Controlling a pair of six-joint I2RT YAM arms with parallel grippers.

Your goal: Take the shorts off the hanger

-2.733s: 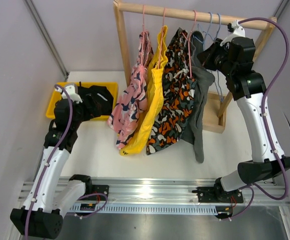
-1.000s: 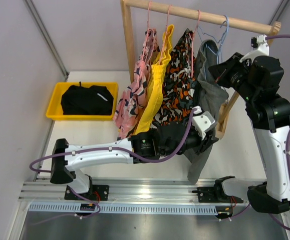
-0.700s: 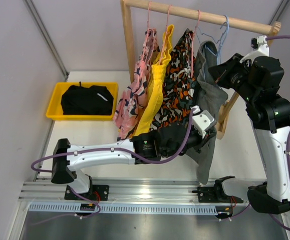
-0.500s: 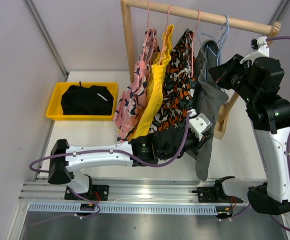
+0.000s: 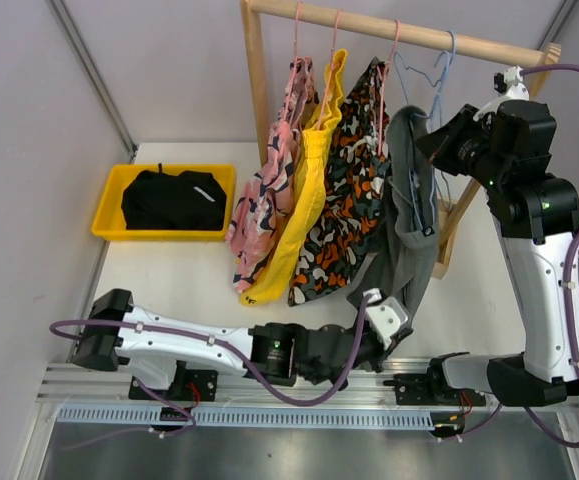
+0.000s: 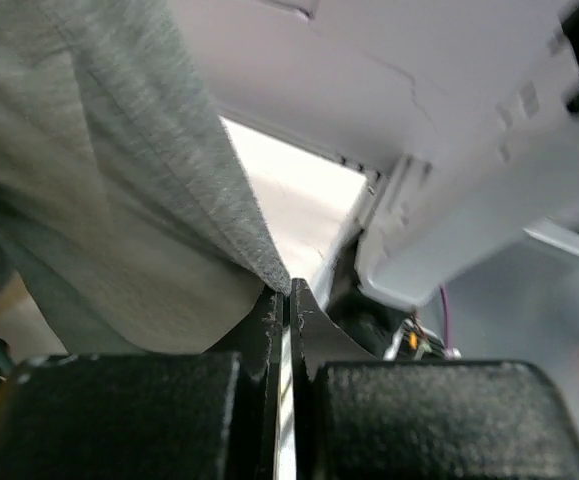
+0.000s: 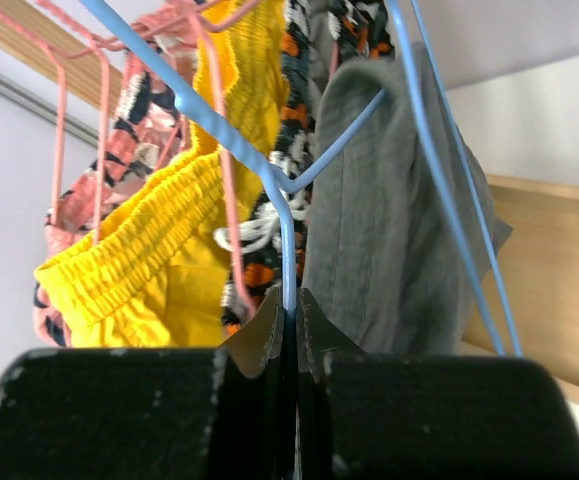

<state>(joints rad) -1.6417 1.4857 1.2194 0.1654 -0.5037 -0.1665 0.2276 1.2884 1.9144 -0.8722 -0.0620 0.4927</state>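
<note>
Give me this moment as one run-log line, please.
left jaws: shut on grey shorts hem | right jaws: shut on blue hanger | black shorts: in yellow bin

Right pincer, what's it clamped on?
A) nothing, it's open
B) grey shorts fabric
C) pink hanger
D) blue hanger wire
D: in the right wrist view the right pincer has its tips closed on the thin wire of the blue hanger, with the grey shorts hanging just beside it, outside the grip.
</note>
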